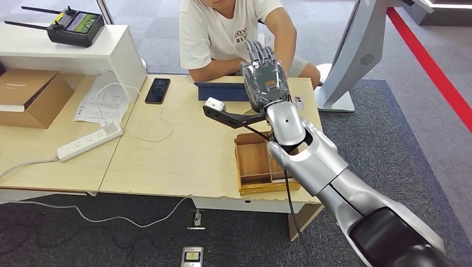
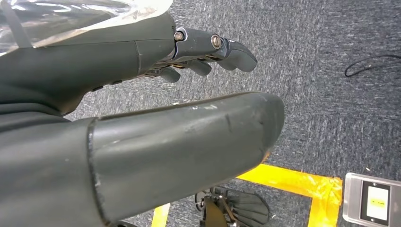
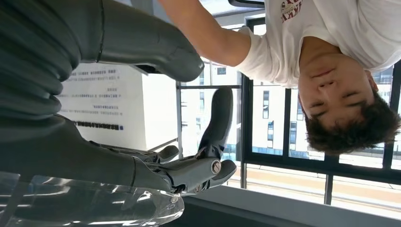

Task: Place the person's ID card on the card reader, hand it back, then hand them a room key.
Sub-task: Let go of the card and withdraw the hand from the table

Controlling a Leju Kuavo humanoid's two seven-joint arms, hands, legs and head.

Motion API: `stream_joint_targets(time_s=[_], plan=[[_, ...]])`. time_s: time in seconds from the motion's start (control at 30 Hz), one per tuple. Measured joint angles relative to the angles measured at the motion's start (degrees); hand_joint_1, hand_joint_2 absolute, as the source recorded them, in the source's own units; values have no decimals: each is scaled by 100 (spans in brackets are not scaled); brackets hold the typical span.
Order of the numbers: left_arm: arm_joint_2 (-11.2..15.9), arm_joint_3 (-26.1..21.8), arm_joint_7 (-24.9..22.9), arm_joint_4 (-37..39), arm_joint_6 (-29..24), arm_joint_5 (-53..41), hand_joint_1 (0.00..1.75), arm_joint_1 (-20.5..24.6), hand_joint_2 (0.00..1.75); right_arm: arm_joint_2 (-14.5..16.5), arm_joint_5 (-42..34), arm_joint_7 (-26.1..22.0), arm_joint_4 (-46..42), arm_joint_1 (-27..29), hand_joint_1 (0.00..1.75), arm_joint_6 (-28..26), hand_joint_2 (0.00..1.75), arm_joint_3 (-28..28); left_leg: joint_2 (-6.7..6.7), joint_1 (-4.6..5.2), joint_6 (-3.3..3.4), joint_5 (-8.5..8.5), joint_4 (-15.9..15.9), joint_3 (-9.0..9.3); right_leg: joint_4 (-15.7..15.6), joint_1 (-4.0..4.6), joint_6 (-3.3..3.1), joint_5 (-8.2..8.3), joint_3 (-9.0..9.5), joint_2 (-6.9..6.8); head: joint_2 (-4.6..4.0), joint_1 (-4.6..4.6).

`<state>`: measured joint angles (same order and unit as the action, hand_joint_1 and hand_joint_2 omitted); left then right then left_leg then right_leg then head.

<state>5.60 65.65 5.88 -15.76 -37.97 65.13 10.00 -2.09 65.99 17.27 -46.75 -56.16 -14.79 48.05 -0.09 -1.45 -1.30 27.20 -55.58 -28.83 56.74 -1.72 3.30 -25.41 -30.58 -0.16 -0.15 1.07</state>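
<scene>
Right hand (image 1: 266,75) raised at worktop (image 1: 183,150) far edge toward person (image 1: 234,33), fingers spread, holding nothing; ID card possibly beside it, unclear. The palm is moving.

A black phone (image 1: 157,90), papers (image 1: 103,100) and a white power strip (image 1: 89,141) lie on the desk (image 1: 167,161); a cardboard box (image 1: 30,95) sits at its left end, a remote controller (image 1: 72,25) on the white shelf (image 1: 67,53).

bare tabletop (image 1: 183,150) left of the wooden tray (image 1: 253,164); person's forearm (image 1: 222,68) and dark folder (image 1: 222,92) bar the far edge.
</scene>
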Motion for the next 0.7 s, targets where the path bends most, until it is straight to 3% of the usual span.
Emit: stream_joint_targets(time_s=[0.13,0.23,0.37,0.53,0.7], plan=[[0,8,-28,0,-1,-34,0,-4,0,111,29,4,297,-84,0,-297,0,120,-1,0,0,0,0,0,0,0,0,0,0,0,0,1],[0,10,-14,0,-20,-64,0,-13,0,127,257,60,408,-148,0,-675,0,212,0,0,0,0,-1,2,-1,0,0,0,0,0,0,1],[0,10,145,0,-116,35,0,-90,0,-33,915,256,309,-143,0,-1664,0,308,2,1,0,1,-4,11,-3,0,0,0,0,0,0,1],[0,-1,292,1,-166,254,0,-249,0,-546,1472,533,-359,279,0,-2387,0,149,6,1,2,5,-5,22,-12,0,0,0,6,3,0,1],[0,-39,306,45,-177,507,0,-365,0,-1167,1336,536,-1369,1096,0,-2530,0,-522,7,1,2,7,-6,26,-17,0,1,0,10,3,0,2]])
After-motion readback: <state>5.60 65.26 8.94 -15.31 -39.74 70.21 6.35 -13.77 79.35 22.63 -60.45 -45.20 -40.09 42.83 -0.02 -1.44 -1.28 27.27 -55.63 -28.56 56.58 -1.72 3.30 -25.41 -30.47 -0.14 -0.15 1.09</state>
